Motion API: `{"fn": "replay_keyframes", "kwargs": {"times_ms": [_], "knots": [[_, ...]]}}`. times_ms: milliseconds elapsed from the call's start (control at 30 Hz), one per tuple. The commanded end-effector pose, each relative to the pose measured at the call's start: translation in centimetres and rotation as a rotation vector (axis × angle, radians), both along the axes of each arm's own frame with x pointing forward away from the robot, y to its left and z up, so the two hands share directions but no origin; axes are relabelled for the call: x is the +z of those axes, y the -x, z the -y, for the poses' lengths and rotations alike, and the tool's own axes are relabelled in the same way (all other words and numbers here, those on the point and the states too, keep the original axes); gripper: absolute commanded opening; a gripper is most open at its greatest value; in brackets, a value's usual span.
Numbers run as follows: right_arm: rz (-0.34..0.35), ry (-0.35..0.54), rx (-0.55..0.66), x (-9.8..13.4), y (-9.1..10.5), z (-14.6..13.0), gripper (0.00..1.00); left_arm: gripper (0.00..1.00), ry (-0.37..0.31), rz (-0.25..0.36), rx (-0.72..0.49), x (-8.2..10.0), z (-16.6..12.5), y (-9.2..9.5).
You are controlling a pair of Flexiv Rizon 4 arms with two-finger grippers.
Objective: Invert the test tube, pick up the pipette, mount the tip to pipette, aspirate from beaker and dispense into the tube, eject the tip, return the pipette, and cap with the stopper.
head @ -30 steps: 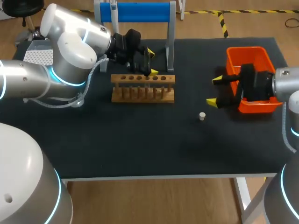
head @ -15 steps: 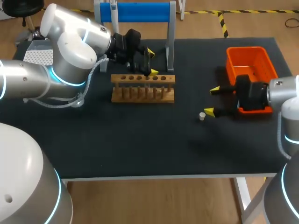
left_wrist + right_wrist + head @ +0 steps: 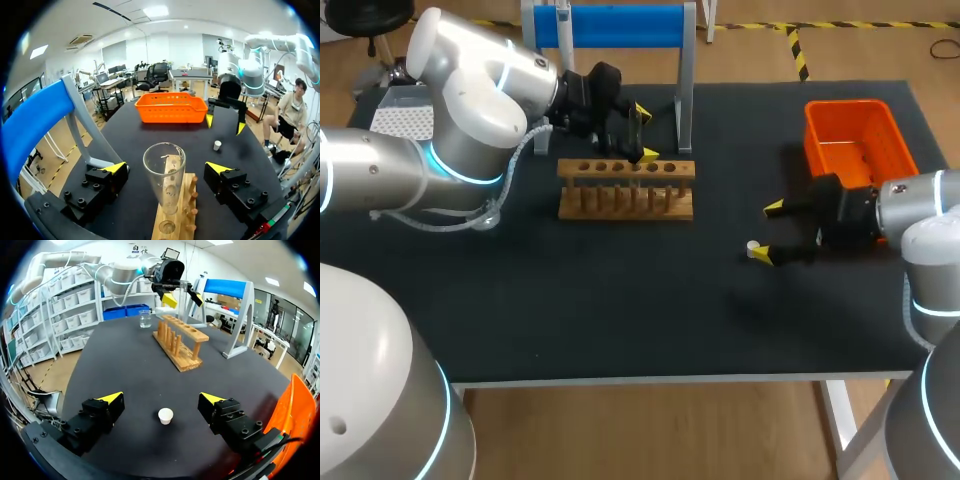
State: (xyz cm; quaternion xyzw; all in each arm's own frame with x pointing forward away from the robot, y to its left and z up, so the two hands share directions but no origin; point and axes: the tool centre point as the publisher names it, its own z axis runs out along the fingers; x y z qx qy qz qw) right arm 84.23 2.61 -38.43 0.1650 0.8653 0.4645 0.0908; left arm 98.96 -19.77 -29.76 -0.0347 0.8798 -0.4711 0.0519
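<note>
Left gripper (image 3: 645, 132), upper centre of frame, was spread wide either side of the glass test tube (image 3: 164, 180) without touching it. The tube stood upright in the wooden rack (image 3: 626, 190). Right gripper (image 3: 767, 231), right of centre, was wide open, low over the table. The white stopper (image 3: 165, 415) lay between its fingers, both clear of it.

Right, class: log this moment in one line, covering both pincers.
left pincer: open, astride upright test tube in wooden rack | right pincer: open, stopper on table at its tips, ungripped | tube: uncapped
</note>
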Motion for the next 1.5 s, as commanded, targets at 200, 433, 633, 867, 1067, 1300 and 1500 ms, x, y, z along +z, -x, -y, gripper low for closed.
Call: {"fn": "replay_keyframes", "kwargs": {"times_ms": [200, 433, 633, 867, 1067, 1300, 1500], "knots": [[-0.012, 0.001, -0.033, -1.5, 0.0, -0.7, 1.0, 1.0, -0.002, -0.002, -0.002, 0.0, 0.0, -0.1], [-0.019, -0.006, -0.066, -2.2, -0.1, -0.8, 1.0, 1.0, -0.002, -0.002, -0.002, 0.0, 0.0, -0.1], [-0.03, -0.011, -0.07, -2.3, -0.2, -0.7, 1.0, 1.0, -0.002, -0.002, -0.002, 0.0, 0.0, -0.1], [-0.027, -0.011, -0.069, -2.3, -0.3, -0.7, 1.0, 1.0, -0.002, -0.002, -0.002, 0.0, 0.0, -0.1], [-0.027, -0.011, -0.069, -2.3, -0.3, -0.7, 1.0, 1.0, -0.002, -0.002, -0.002, 0.0, 0.0, -0.1], [-0.027, -0.011, -0.069, -2.3, -0.3, -0.7, 1.0, 1.0, -0.002, -0.002, -0.002, 0.0, 0.0, -0.1], [-0.027, -0.011, -0.069, -2.3, -0.3, -0.7, 1.0, 1.0, -0.002, -0.002, -0.002, 0.0, 0.0, -0.1]]}}
